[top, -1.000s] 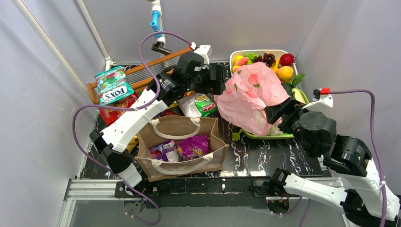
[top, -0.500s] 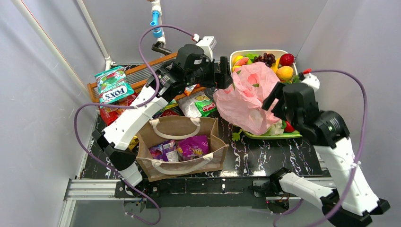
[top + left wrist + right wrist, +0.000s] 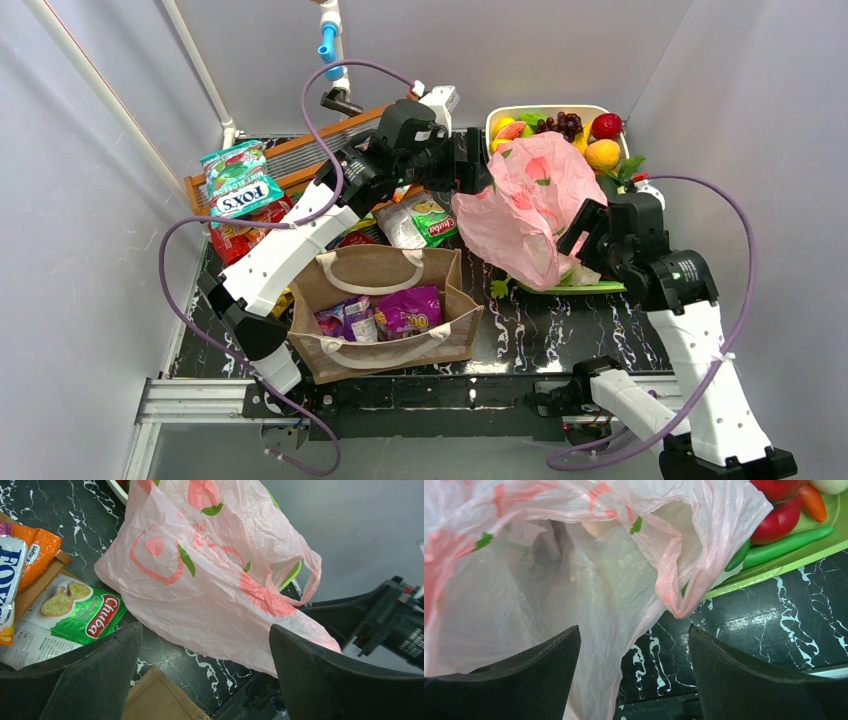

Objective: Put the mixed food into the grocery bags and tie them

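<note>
The pink grocery bag lies slumped over the green tray, its mouth towards my right wrist camera. My left gripper is open at the bag's upper left, nothing between its fingers. My right gripper is open at the bag's right side; thin pink film hangs between its jaws, ungripped. The brown tote stands open at front left with purple packets inside. A green Chuba packet and a Fox's packet lie outside. Toy fruit fills the white tray.
A wooden slatted rack runs along the back left, with more snack packets below it. Red and green toy vegetables sit on the green tray. Grey walls close in on both sides. The table is black marble.
My right arm has swung up and in, bringing its gripper to the pink bag's right side. My left gripper has shifted slightly right, still at the bag's upper left.
</note>
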{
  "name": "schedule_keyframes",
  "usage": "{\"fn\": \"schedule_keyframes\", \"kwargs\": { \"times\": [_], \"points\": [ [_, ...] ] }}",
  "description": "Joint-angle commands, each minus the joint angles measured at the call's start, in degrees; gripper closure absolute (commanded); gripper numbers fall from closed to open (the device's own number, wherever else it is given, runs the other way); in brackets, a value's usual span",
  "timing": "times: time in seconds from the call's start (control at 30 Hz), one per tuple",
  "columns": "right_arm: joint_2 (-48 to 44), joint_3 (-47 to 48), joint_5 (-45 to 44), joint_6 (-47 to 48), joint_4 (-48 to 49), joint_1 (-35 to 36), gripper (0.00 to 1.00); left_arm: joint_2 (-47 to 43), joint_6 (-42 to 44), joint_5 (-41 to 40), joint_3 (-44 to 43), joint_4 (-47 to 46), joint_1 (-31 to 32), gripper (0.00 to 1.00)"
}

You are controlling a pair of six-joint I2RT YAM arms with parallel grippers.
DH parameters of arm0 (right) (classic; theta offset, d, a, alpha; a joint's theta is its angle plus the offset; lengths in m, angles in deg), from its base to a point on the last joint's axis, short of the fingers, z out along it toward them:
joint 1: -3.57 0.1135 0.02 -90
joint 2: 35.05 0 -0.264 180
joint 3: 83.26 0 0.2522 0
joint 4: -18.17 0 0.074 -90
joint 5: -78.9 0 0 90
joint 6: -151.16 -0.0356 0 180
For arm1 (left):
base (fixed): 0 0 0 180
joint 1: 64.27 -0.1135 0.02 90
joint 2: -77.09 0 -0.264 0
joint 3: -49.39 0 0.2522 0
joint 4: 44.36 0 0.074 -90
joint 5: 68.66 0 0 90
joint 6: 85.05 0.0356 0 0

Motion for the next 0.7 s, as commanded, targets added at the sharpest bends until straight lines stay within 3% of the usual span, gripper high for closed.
{"fn": "schedule_keyframes", "kwargs": {
  "times": [0.0,0.2,0.33,0.4,0.47,0.6,0.67],
  "points": [
    [0.6,-2.6,1.2,3.2,6.8,-2.9,0.14,-3.3,-0.2,1.2,0.1,0.5,0.2,0.03],
    [2.6,-3.7,-0.9,4.2,9.5,-3.8,0.16,-4.4,-1.0,1.8,2.0,0.3,0.2,0.04],
    [2.8,-6.8,-0.5,3.8,12.1,-4.4,0.25,-4.8,-0.9,2.0,2.8,-0.1,0.2,0.05],
    [3.0,-7.6,-0.8,3.7,13.3,-4.5,0.36,-5.0,-0.7,2.6,3.0,-0.4,0.2,0.05],
    [3.1,-7.9,-1.5,3.9,14.0,-4.6,0.53,-4.8,-0.4,3.6,2.9,-0.6,0.1,0.05],
    [3.2,-4.8,-1.9,4.1,14.1,-4.6,0.98,-4.4,1.5,5.3,1.8,-0.6,0.2,0.05],
    [3.3,-1.2,0.7,3.3,14.1,-4.6,0.99,-4.0,2.2,4.7,0.9,-0.8,0.2,0.05]
  ]
}}
